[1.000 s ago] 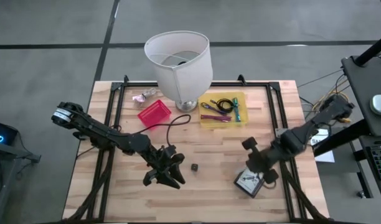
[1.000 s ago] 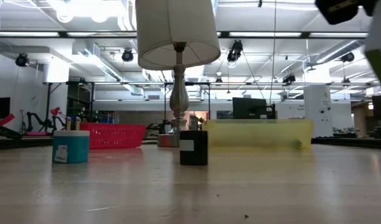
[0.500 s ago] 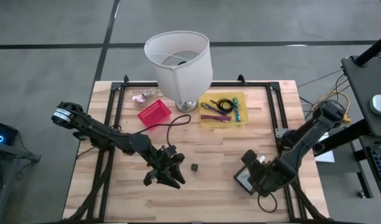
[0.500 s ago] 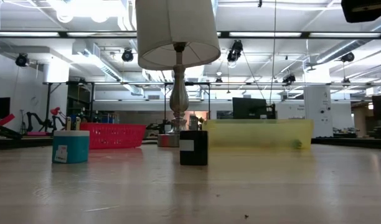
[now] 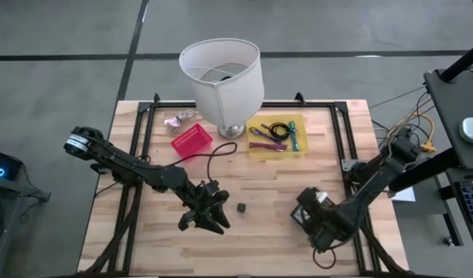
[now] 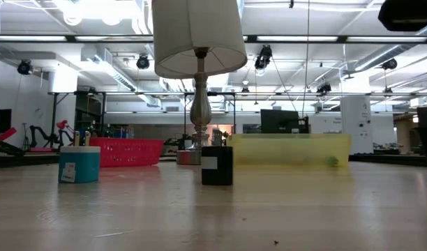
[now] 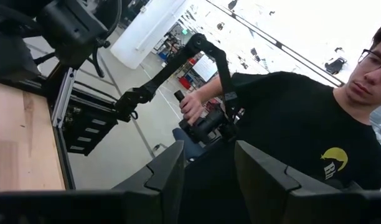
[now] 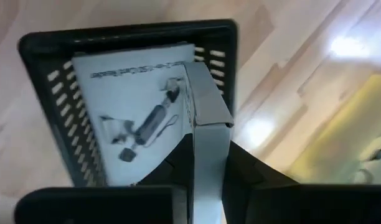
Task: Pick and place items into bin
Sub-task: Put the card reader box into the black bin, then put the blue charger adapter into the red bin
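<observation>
Moved: right gripper (image 5: 312, 218) now down over black bin (image 8: 47, 93); jaws clamp small white box
Box: white, with clear thickness
Left gripper (image 5: 208, 216): parked mid-table, jaws apart

The left arm stretches from the bench's left edge toward the near middle, lying low and nearly straight. The left gripper (image 5: 204, 216) sits at its end, pointing toward the near side with its two dark fingers (image 7: 167, 177) spread apart and nothing between them. The right arm reaches in from the right side, bent at the elbow, its wrist turned down over the near right part of the bench. The right gripper (image 5: 318, 220) points downward, its fingers (image 8: 241, 171) closed on a small white box (image 8: 206, 134)
</observation>
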Available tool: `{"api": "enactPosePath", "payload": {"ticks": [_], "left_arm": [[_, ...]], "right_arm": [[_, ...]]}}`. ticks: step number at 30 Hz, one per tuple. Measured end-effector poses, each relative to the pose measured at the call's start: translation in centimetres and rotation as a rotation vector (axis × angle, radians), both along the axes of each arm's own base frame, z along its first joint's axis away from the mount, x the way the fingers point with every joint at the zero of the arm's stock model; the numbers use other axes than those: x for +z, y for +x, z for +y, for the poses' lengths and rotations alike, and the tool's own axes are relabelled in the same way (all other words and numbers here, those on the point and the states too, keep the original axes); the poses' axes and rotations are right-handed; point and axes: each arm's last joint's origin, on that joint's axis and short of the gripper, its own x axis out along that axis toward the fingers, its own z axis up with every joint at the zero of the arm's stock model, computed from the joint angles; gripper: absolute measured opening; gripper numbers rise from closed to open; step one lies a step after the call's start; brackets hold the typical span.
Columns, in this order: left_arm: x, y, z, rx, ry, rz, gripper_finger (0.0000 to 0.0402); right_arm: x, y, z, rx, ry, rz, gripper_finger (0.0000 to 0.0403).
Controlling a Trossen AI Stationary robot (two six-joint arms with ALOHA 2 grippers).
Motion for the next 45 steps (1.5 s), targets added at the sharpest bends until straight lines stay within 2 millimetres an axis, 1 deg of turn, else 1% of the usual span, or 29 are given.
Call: {"api": "enactPosePath", "payload": {"ticks": [4, 11, 15, 19, 23, 27, 30, 35, 39, 45], "left_arm": [[0.0, 0.0, 0.0, 0.0, 0.001, 0.002, 0.0126], [-0.3, 0.0, 0.0, 0.0, 0.009, 0.025, 0.0126], [-0.2, 0.0, 0.0, 0.0, 0.009, 0.023, 0.0126], [-0.2, 0.0, 0.0, 0.0, 0.009, 0.023, 0.0126], [-0.2, 0.0, 0.0, 0.0, 0.009, 0.023, 0.0126], [-0.2, 0.0, 0.0, 0.0, 0.009, 0.022, 0.0126], [-0.3, 0.1, 0.0, 0.002, 0.013, 0.034, 0.0126], [-1.5, 0.2, 0.0, 0.015, 0.053, 0.149, 0.0126], [-3.1, 0.1, 0.2, 0.062, 0.113, 0.311, 0.0125], [-6.1, -0.8, 0.6, 0.102, 0.246, 0.619, 0.0125]], "right_arm": [[-0.4, 0.0, 0.2, -0.046, 0.026, 0.025, 0.0057], [0.2, -0.3, 0.2, -0.096, 0.075, 0.004, 0.0128], [0.1, -0.5, 0.5, -0.106, 0.164, 0.097, 0.0173], [0.1, -0.8, 0.7, -0.116, 0.242, 0.183, 0.0208], [0.5, -0.7, 0.9, -0.12, 0.263, 0.185, 0.0228], [1.2, -0.2, 1.2, -0.121, 0.292, 0.157, 0.0236], [1.8, 0.3, 1.4, -0.165, 0.292, 0.06, 0.0233], [3.1, 1.1, 1.0, -0.301, 0.25, -0.227, 0.022], [4.5, 1.4, -0.1, -0.439, 0.292, -0.451, 0.0211], [6.2, 1.5, -2.3, -0.653, 0.448, -0.646, 0.0207]]}}
